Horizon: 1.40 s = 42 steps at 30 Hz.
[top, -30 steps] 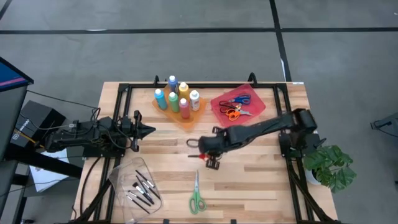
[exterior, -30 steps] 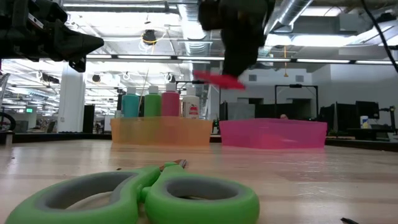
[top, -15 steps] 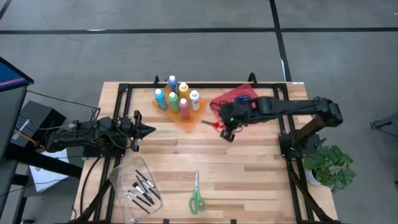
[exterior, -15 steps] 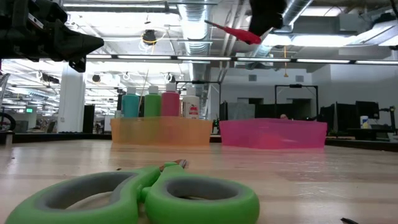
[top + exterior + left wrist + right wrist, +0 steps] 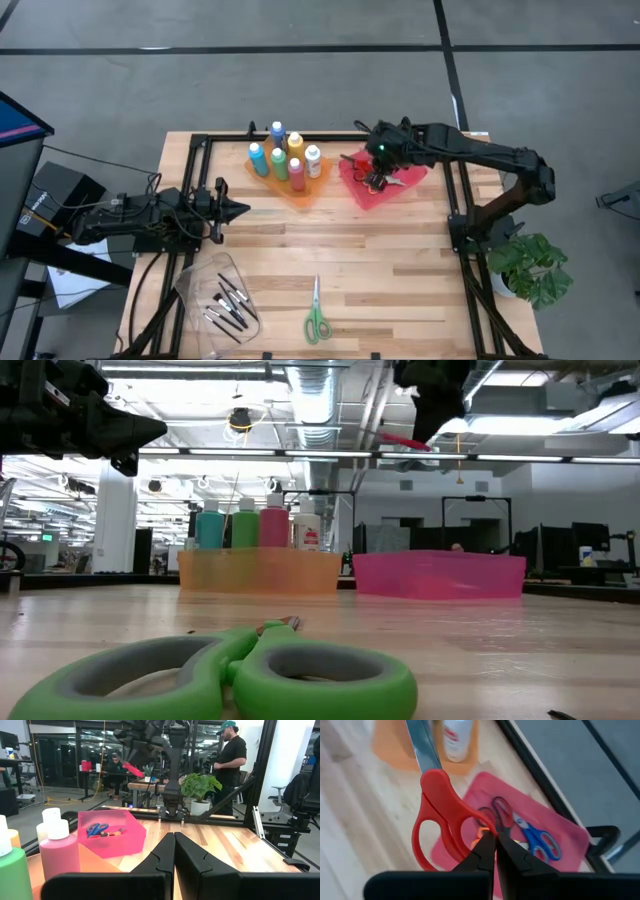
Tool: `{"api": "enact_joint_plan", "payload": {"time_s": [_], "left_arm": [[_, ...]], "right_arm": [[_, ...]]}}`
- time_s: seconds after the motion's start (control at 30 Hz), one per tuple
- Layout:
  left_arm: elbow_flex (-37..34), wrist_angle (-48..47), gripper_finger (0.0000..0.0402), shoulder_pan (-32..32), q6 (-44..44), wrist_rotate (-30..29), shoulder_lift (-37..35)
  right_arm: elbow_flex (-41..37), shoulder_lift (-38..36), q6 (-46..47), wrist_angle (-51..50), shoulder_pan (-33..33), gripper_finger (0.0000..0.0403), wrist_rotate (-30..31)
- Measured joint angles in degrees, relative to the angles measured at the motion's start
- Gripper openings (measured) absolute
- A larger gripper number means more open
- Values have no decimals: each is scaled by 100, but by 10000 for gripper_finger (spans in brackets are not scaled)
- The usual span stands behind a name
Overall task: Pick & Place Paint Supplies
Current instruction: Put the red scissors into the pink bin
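My right gripper is high over the pink tray at the far right, shut on red-handled scissors. The low view shows these scissors well above the table. Blue scissors and orange scissors lie in the tray. Green scissors lie flat near the table's front edge. Paint bottles stand in the orange tray. Brushes lie in a clear tray. My left gripper waits shut at the left. My right gripper pinches one handle ring of the red scissors between its two fingers, which slant downward. The blades stick out ahead of the fingers toward the orange tray. The scissors are lifted clear, above the pink tray.
A black frame runs round the table's edges. A potted plant stands off the right edge. Bare wood lies in the table's middle. A person stands in the room beyond the table.
My right gripper has carried the red scissors from over the table's middle up and toward the far right, ending over the pink tray, and it has turned on the way. The scissors have stayed clear of the table throughout.
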Motion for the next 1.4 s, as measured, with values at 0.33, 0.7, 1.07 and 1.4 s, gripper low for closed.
{"api": "enact_joint_plan", "payload": {"time_s": [0.33, 0.7, 1.07, 1.4], "left_arm": [[-1, 0, 1, 2, 2, -1, 0], [1, 0, 1, 2, -1, 1, 0], [0, 0, 1, 2, 0, -1, 0], [1, 0, 1, 1, -1, 1, 0]], "right_arm": [[-163, 103, -518, 208, -665, 0, -394], [-1723, -416, -690, 1440, -1212, 0, -1201], [-2920, -452, -955, 2268, -1803, 0, -1499], [-3462, 361, -1228, 2576, -2626, 0, -1500]]}}
